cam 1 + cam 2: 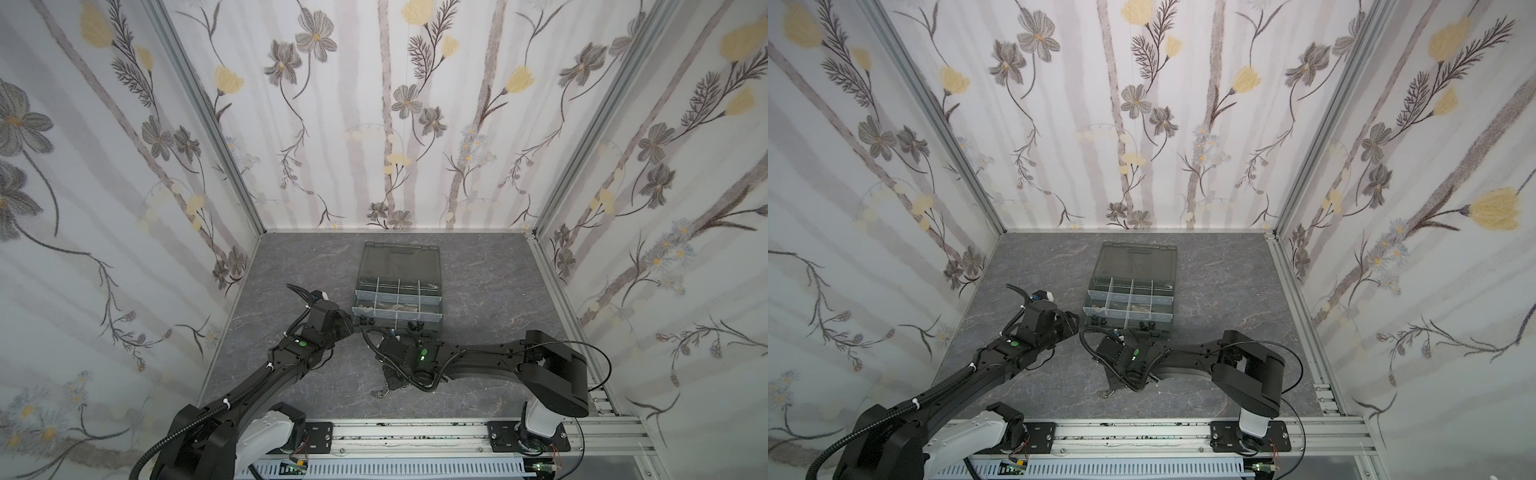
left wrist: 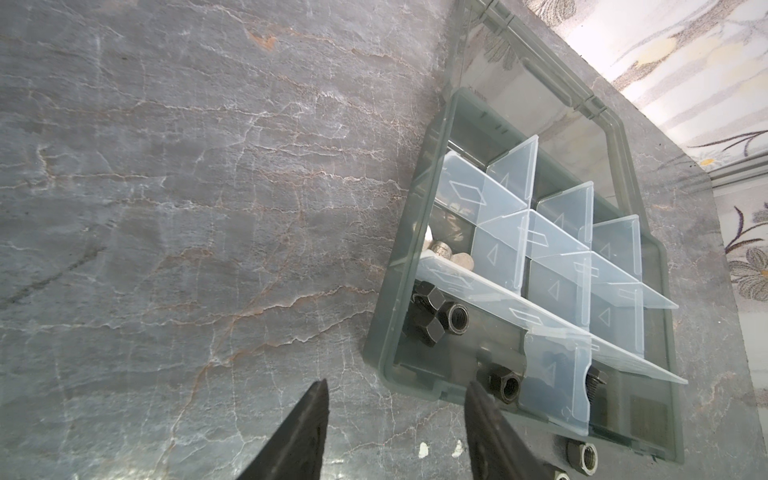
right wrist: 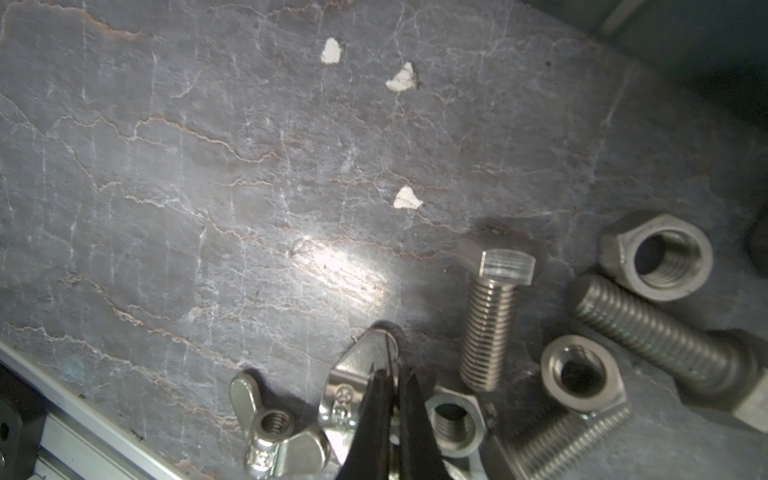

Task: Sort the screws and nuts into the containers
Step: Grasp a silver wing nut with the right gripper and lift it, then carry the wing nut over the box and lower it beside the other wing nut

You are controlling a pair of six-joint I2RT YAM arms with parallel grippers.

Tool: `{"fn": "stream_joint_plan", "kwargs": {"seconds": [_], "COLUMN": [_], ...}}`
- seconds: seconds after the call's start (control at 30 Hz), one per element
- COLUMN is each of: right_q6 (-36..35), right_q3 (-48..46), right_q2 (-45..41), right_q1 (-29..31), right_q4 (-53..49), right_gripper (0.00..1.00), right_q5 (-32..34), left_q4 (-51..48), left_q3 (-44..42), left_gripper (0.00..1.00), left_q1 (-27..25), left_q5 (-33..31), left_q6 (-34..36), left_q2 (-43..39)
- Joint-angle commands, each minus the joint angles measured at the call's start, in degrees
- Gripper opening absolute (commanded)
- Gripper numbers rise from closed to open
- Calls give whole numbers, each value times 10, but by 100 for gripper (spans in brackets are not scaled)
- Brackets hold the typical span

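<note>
**Right claw clamped on a wing nut in the loose pile, left claw open by the case**

From my seat I start with the pinched wing nut (image 3: 353,365). It is silver and lies on the table (image 3: 166,187), with one wing nipped between the closed tips of the right gripper (image 3: 394,376). A second wing nut (image 3: 276,430) lies just beside it, bore facing the camera.

I count three silver screws:
- The nearest screw (image 3: 488,324) lies flat, its long axis roughly in line with the fingers and its hex head at the end away from the claw.
- The slanted screw (image 3: 648,332) lies at an angle to it, its tip just beside the large hex nut (image 3: 656,257) and its head at the opposite end.
- The third screw (image 3: 573,440) shows only its threaded shaft, which rests against the middle hex nut (image 3: 582,374).

With the small hex nut (image 3: 453,424) close by the fingers, that makes three hex nuts. Three white flecks (image 3: 401,79) lie on bare table apart from the pile.

In both top views the pile is mostly hidden under the right arm, between the organiser (image 1: 399,262) and the front rail (image 1: 415,436).

The left gripper (image 2: 399,419) hangs at the organiser's near corner, fingers apart with nothing between them. The compartment there holds what look like three clustered black nuts (image 2: 436,316) and a lone black nut (image 2: 505,384). Past a divider (image 2: 552,374) is a black screw (image 2: 596,384), mostly hidden
</note>
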Motion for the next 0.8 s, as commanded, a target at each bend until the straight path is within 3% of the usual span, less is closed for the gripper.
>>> {"fn": "stream_joint_plan", "kwargs": {"seconds": [0.0,0.43,0.6,0.77], "right_q6": [-5,-41,-91,-142], "right_q3": [1,31,91,188], "right_q2": [-4,-65,-64,-10], "right_q1": [0,-27,-72,-122], "right_q4": [2,-7,-7,-9], "right_gripper": [3,0,1,1], "right_q5": [15,32,37,40], "left_q4": [12,12,12,12], "left_q3": [-2,-4,-9,-15], "left_gripper": [55,55,55,55], "left_q1": [1,1,1,1], "left_q5": [-3,1,4,10], "left_q6": [-7,-9,-10,-10], "left_q2": [-5,-12,-14,-23]}}
